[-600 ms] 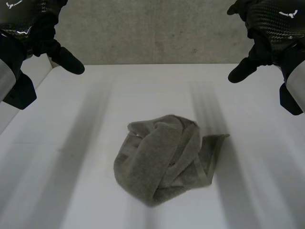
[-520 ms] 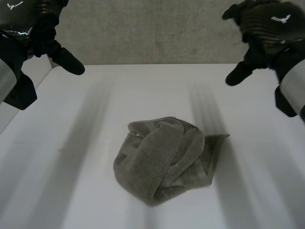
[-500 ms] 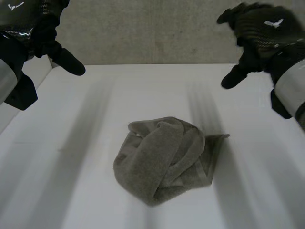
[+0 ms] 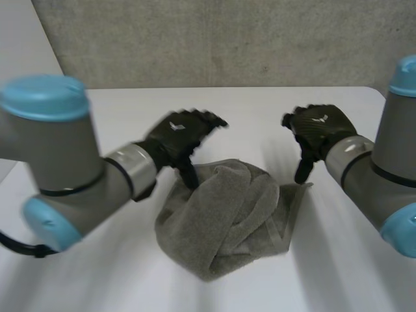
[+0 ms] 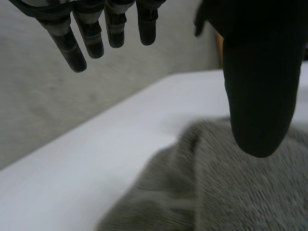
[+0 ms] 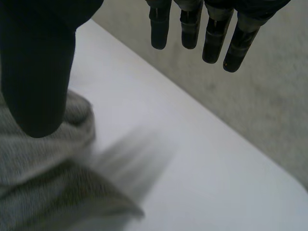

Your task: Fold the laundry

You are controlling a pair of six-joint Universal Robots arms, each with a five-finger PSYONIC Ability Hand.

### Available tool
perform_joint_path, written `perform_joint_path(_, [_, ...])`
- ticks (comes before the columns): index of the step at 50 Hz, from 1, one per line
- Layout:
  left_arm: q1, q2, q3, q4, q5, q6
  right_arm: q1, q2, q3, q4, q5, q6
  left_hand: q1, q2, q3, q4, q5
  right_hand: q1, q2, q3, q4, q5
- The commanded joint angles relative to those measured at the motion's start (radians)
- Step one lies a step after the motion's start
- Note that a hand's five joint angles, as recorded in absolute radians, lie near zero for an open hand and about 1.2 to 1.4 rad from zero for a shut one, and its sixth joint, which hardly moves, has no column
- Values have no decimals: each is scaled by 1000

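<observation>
A crumpled grey towel (image 4: 227, 218) lies in a heap in the middle of the white table (image 4: 84, 286). My left hand (image 4: 182, 138) hovers over the towel's far left edge, fingers spread and open, thumb pointing down at the cloth. In the left wrist view the towel (image 5: 226, 192) lies just under the thumb (image 5: 260, 86), which holds nothing. My right hand (image 4: 316, 133) hangs open above the towel's far right corner, thumb pointing down. In the right wrist view the thumb (image 6: 36, 72) stands over the towel (image 6: 43, 178) and the fingers (image 6: 211, 29) are straight.
A grey concrete wall (image 4: 227, 39) rises behind the table's far edge. My two arms (image 4: 71, 175) reach in from both sides toward the middle. Bare white tabletop surrounds the towel on all sides.
Both hands have come down from high at the far corners to just above the towel's far edge, left and right. The towel has not moved.
</observation>
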Motion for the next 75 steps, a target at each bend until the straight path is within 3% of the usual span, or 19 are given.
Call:
perform_joint_path(1, [-53, -223, 99, 33, 34, 163, -88, -9, 113, -21, -7, 36, 18, 32, 30, 30, -10, -38, -55, -36, -60, -56])
perform_joint_path(5, [-59, -266, 116, 33, 31, 243, -92, -8, 188, -54, -11, 103, 135, 149, 147, 147, 107, -38, -55, -36, -60, -56])
perform_joint_path(7, [-60, -268, 115, 33, 20, 303, -92, -2, 203, -68, -20, 143, 769, 783, 781, 781, 741, -38, -55, -36, -60, -56])
perform_joint_path(8, [-60, -268, 115, 33, 20, 303, -92, -2, 203, -68, -20, 143, 772, 786, 784, 784, 744, -38, -55, -36, -60, -56])
perform_joint_path(10, [-60, -245, 109, 32, -1, 317, -92, 0, 220, -87, -62, 239, 1214, 1228, 1226, 1226, 1186, -38, -55, -36, -60, -56])
perform_joint_path(15, [-57, -158, 43, 27, -104, 320, -83, 49, 204, -90, -143, 381, 1218, 1232, 1230, 1230, 1190, -38, -55, -36, -60, -56])
perform_joint_path(21, [-45, 11, -113, 37, -214, 328, -53, 150, 115, -64, -168, 510, 1218, 1232, 1230, 1230, 1190, -38, -55, -36, -60, -56])
perform_joint_path(34, [-36, 269, -371, 59, -231, 326, 133, 308, -31, 30, -189, 623, 1218, 1232, 1230, 1230, 1190, -38, -55, -36, -60, -56])
perform_joint_path(35, [-36, 269, -371, 60, -231, 326, 145, 325, -46, 30, -186, 625, 1218, 1232, 1230, 1230, 1190, 120, 102, 122, 98, 101])
perform_joint_path(36, [-36, 287, -379, 73, -233, 325, 150, 333, -59, 30, -182, 616, 1218, 1232, 1230, 1230, 1190, 445, 427, 446, 423, 426])
perform_joint_path(37, [-33, 300, -379, 89, -233, 323, 150, 333, -59, 30, -182, 616, 1218, 1232, 1230, 1230, 1190, 448, 431, 450, 426, 429])
perform_joint_path(39, [-22, 307, -371, 107, -233, 320, 149, 328, -105, 21, -168, 608, 1218, 1232, 1230, 1230, 1190, 1181, 1163, 1183, 1159, 1162])
perform_joint_path(46, [30, 329, -255, 202, -265, 308, 138, 218, -318, -56, -91, 474, 1218, 1232, 1230, 1230, 1190, 1184, 1166, 1185, 1162, 1165])
perform_joint_path(50, [38, 324, -96, 292, -387, 210, 138, 129, -373, -235, -31, 376, 1218, 1232, 1230, 1230, 1190, 1184, 1166, 1185, 1162, 1165])
perform_joint_path(52, [42, 324, -57, 326, -438, 152, 136, 43, -369, -431, 1, 300, 1218, 1232, 1230, 1230, 1190, 1184, 1166, 1185, 1162, 1165])
perform_joint_path(55, [46, 326, -31, 377, -503, 49, 142, -15, -329, -513, 1, 245, 1218, 1232, 1230, 1230, 1190, 1184, 1166, 1185, 1162, 1165])
perform_joint_path(62, [46, 318, -141, 376, -515, -33, 155, -39, -200, -503, -54, 219, 1218, 1232, 1230, 1230, 1190, 1184, 1166, 1185, 1162, 1165])
perform_joint_path(66, [35, 315, -380, 389, -506, -33, 158, -23, -125, -450, -113, 189, 1218, 1232, 1230, 1230, 1190, 1184, 1166, 1185, 1162, 1165])
perform_joint_path(75, [12, 269, -655, 357, -432, -31, 182, 142, -40, -235, -132, 33, 1137, 1151, 1149, 1149, 1109, 1184, 1166, 1185, 1162, 1165])
